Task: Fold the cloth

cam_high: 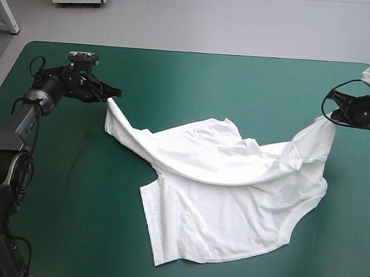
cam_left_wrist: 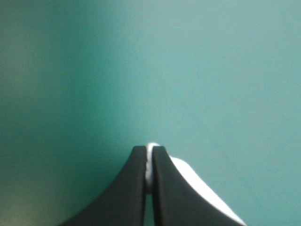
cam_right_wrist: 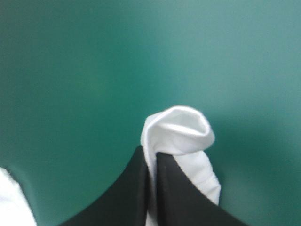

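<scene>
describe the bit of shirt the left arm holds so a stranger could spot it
On the teal-green table, a white T-shirt lies half spread. Its long folded edge rises toward the table's left side into the shut left hand. That held tip is thin and flat, unlike the fat bunched wad in the right hand.

The end effector (cam_left_wrist: 149,157) had its black fingers all but closed, with a thin white fold of the T-shirt (cam_left_wrist: 203,189) pinched between their tips. More white cloth showed beside one finger. Ahead stretched the tabletop's teal-green cover (cam_left_wrist: 188,70).
</scene>
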